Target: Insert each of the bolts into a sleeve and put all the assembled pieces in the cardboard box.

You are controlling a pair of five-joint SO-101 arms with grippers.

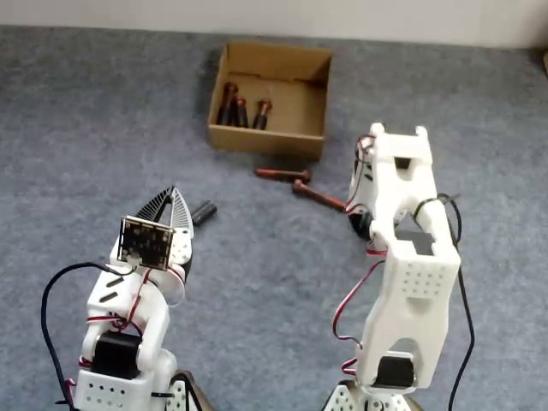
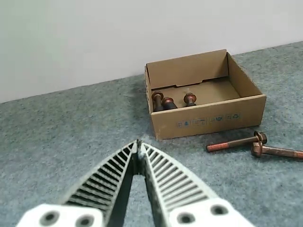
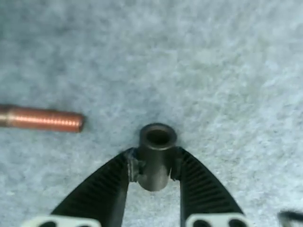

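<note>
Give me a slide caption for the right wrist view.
Right gripper partly open around a dark sleeve, a bolt lying nearby, threaded end showing.

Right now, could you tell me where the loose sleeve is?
In the high view, the sleeve lies on the carpet just beside the left gripper, left of the two bolts.

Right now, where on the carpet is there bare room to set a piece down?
Bare carpet lies left of the cardboard box, and between the two arms, bordered by the loose sleeve. Crowded: the strip in front of the box, where two bolts lie beside the right arm.
</note>
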